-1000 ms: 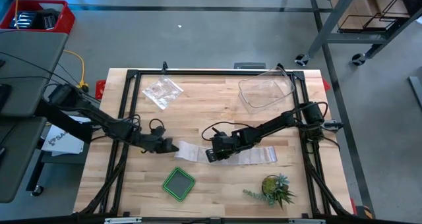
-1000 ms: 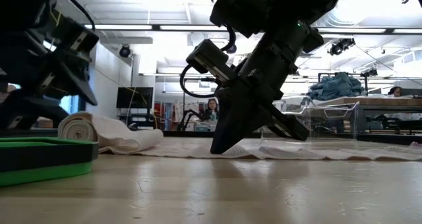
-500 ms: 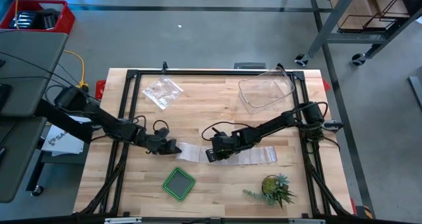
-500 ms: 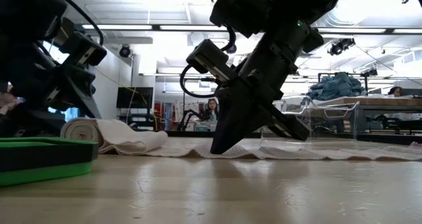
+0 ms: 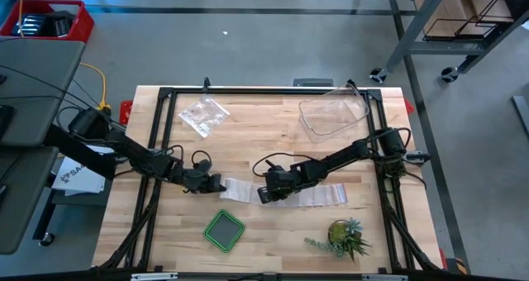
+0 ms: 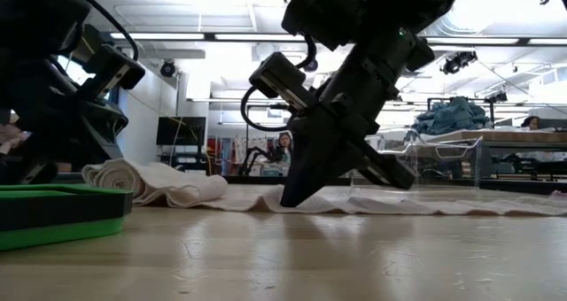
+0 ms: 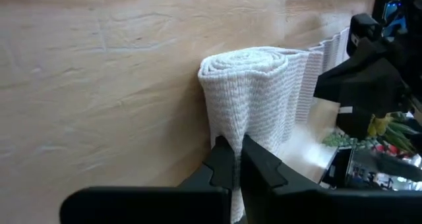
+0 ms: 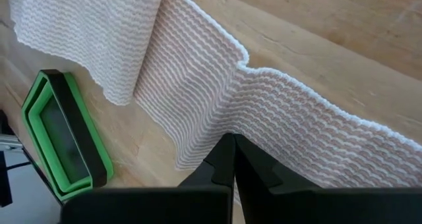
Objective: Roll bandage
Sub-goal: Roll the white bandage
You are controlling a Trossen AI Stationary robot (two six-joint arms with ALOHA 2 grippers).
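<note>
The left arm reaches low from the left edge of the tabletop (image 5: 248, 140) toward the middle. Its gripper (image 7: 236, 159) is clenched on the rolled end of the bandage (image 5: 285, 192), with a fold of the cloth pinched between the two dark fingers. The right arm comes from the right side, stretched out and bent down, and the right gripper (image 8: 233, 159) is clenched too, with its tips pressed on the flat part of the strip near the middle.

The bandage lies across the centre of the tabletop. Its left end is wound in a small roll (image 6: 133, 179) and the rest is a long flat strip that goes to the right. It is white, thin, with a fine wavy knitted texture.

The tabletop is of light wood planks with a black frame around it. On it there are also a green square tray (image 5: 224, 230) in front of the roll, a small plant (image 5: 344, 237) at the front right, a clear tub (image 5: 332, 116) at the back right and a crinkly clear bag (image 5: 203, 115) at the back left. Around the tabletop is a grey floor. The low view shows a workshop room with ceiling lights behind.
</note>
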